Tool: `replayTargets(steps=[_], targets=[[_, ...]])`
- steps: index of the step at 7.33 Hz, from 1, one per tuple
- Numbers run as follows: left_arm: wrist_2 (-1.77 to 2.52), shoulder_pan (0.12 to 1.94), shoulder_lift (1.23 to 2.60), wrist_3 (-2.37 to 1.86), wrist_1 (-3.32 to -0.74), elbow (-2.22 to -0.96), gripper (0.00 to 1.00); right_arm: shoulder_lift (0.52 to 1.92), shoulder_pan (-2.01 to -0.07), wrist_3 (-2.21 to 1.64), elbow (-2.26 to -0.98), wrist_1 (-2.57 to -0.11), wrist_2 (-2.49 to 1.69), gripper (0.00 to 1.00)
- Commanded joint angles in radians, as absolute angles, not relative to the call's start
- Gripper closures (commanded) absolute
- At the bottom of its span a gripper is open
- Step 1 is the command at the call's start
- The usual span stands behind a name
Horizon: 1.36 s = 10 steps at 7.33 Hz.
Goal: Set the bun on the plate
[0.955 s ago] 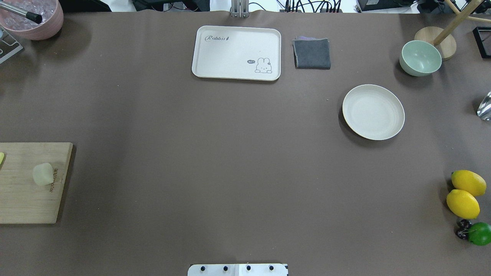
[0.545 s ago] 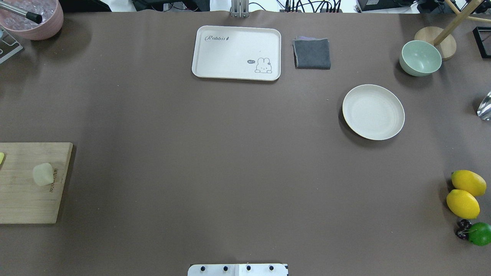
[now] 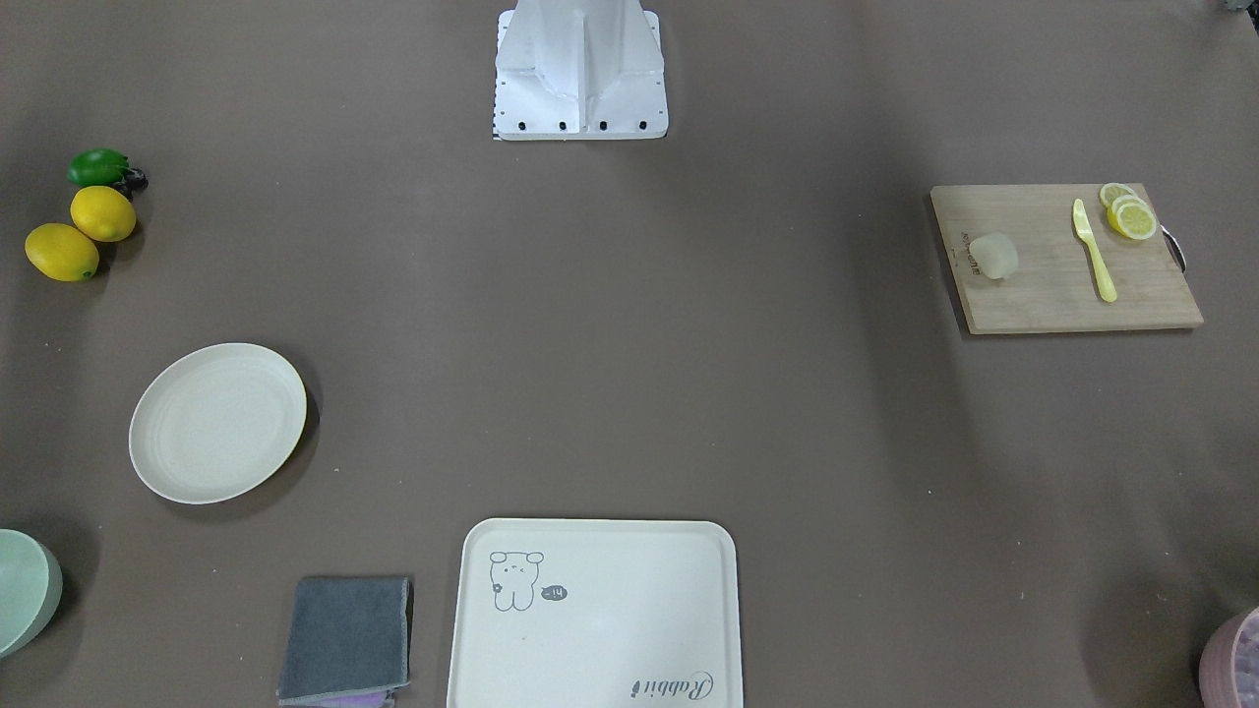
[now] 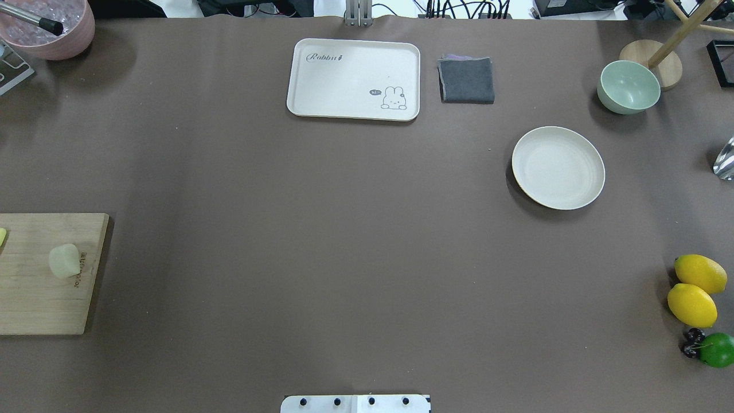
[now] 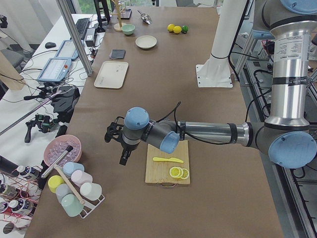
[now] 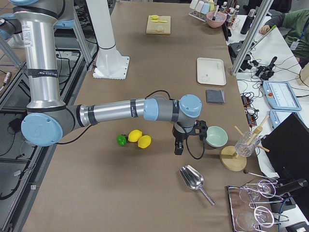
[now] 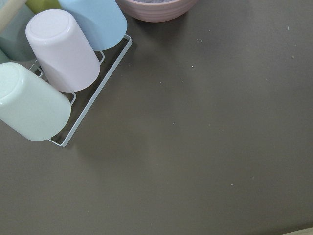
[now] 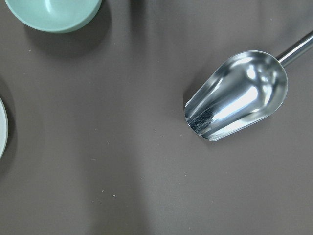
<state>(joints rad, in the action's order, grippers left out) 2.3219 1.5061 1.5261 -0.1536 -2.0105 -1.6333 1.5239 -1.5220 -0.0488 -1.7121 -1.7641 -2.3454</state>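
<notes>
Overhead exterior coverage places the bun (image 4: 63,261) on the wooden cutting board (image 4: 34,304) at the table's left edge, on the robot's left, while the plate (image 4: 558,167) is found bare and well apart, far across on the right. The left gripper (image 5: 123,158) is seen only from the exterior left camera, hanging just beside the board on the side of the cup rack (image 7: 93,98). Its jaws are wide open, and nothing is seen held in it. The right gripper (image 6: 178,147) is shown only from the exterior right camera, near the green bowl (image 6: 217,136) and the metal scoop (image 8: 234,95). Its jaws are wide open too, and no load is seen.

The step in hand is judged to be the reach for the bun, best taken by the left arm. The gripper should be brought over the board and centred above the bun, with the jaws spread wider than the lump, then lowered until the bun is straddled. A light squeeze is advised, since the bun looks soft and smooth and could be crushed or squeezed out. The yellow knife (image 3: 1095,251) and lemon slices (image 3: 1128,214) lie toward the board's other end and need not be disturbed.
</notes>
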Motion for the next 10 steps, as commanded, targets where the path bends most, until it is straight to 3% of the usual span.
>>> replayTargets(steps=[1,4,7,10], targets=[[2.324,1.505,1.525,-0.16,-2.008,-1.644,0.01,1.513,-1.522,-0.051,-1.753,-1.764,-2.336,0.0],[2.324,1.505,1.525,-0.161,-2.01,-1.651,0.01,1.483,-1.502,-0.052,-1.74,-1.674,-2.344,0.0],[2.326,1.506,1.523,-0.16,-2.017,-1.651,0.01,1.442,-1.359,-0.315,-1.709,-1.486,-2.353,0.0],[2.326,1.506,1.516,-0.16,-2.019,-1.649,0.01,1.418,-1.263,-0.545,-1.434,-0.936,-2.339,0.0]])
